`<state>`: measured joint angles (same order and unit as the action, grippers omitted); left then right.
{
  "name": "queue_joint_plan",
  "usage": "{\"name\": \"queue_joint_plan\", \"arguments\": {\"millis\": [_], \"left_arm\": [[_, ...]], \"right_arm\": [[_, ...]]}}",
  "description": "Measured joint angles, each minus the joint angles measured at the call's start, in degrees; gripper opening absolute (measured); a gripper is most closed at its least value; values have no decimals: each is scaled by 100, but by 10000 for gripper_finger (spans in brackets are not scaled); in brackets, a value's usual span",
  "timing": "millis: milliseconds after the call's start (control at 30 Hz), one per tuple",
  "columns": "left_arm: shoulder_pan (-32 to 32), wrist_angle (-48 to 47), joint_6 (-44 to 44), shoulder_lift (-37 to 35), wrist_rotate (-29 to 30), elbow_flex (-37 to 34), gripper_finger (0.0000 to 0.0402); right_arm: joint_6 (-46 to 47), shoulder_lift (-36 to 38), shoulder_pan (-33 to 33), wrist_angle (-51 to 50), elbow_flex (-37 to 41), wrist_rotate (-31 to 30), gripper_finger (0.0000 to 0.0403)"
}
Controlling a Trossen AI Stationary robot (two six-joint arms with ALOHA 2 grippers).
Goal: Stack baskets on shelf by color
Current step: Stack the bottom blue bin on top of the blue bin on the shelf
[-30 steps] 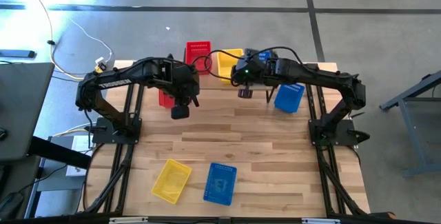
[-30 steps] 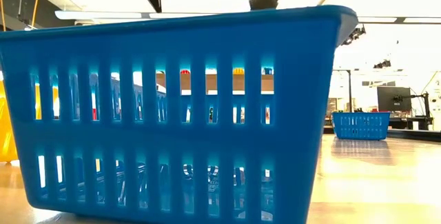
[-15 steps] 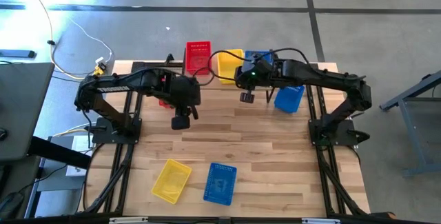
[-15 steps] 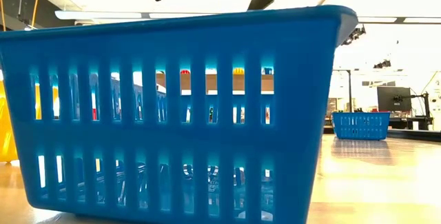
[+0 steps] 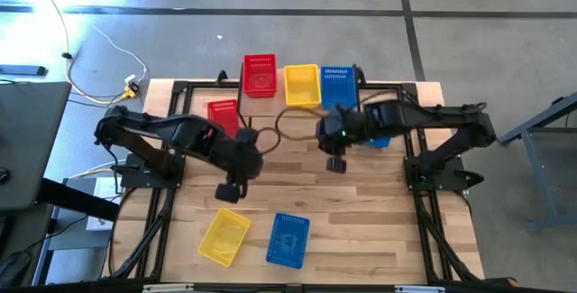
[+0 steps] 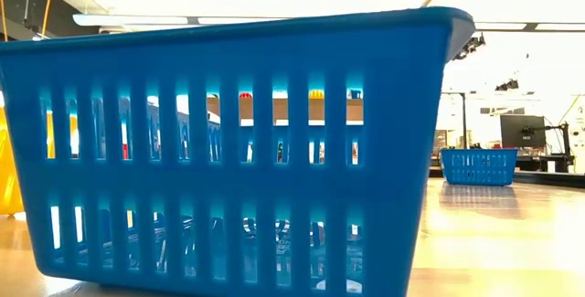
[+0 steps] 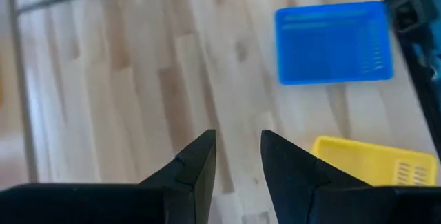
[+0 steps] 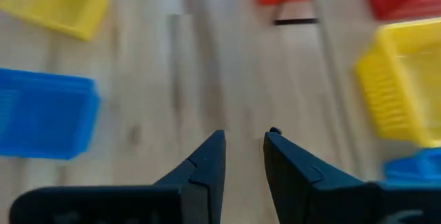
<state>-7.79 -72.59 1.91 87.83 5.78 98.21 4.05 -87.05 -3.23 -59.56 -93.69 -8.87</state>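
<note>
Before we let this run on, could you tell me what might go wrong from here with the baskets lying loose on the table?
1. The left gripper, empty and slightly open, hangs close to the yellow basket and the blue basket, which lie side by side and skewed; a grasp on one could nudge the other.
2. The right gripper is also empty, and a second blue basket lies partly hidden beneath that arm, so a reach may clip it.

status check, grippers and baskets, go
Left gripper and right gripper open, empty, over bare table. Red, yellow, blue baskets on shelf. Four loose. Nothing blocking.
</note>
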Motion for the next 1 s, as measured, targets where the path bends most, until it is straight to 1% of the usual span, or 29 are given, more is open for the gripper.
{"name": "queue_joint_plan", "arguments": {"millis": [233, 400, 533, 667, 767, 933, 1000], "left_arm": [[-593, 62, 130, 0, 40, 0, 106], [-963, 165, 108, 0, 445, 0, 106], [-1186, 366, -152, 0, 530, 0, 106], [-1332, 532, -438, 89, 568, 4, 106], [-1382, 564, -982, 137, 662, 8, 106], [-1371, 644, -2808, 274, 975, 7, 106], [-1373, 595, -3342, 324, 1076, -3, 106]], "right_arm": [[550, 0, -831, 25, -1, 40, 87], [907, 0, -1344, 36, 0, 38, 87], [1286, -31, -1692, 110, 0, 30, 87], [1678, -81, -2015, 113, -1, -202, 87], [1925, -101, -2215, 123, 0, -374, 87], [2165, -169, -2536, 171, 0, -748, 87], [2263, -202, -2625, 171, 0, -810, 87]]}}
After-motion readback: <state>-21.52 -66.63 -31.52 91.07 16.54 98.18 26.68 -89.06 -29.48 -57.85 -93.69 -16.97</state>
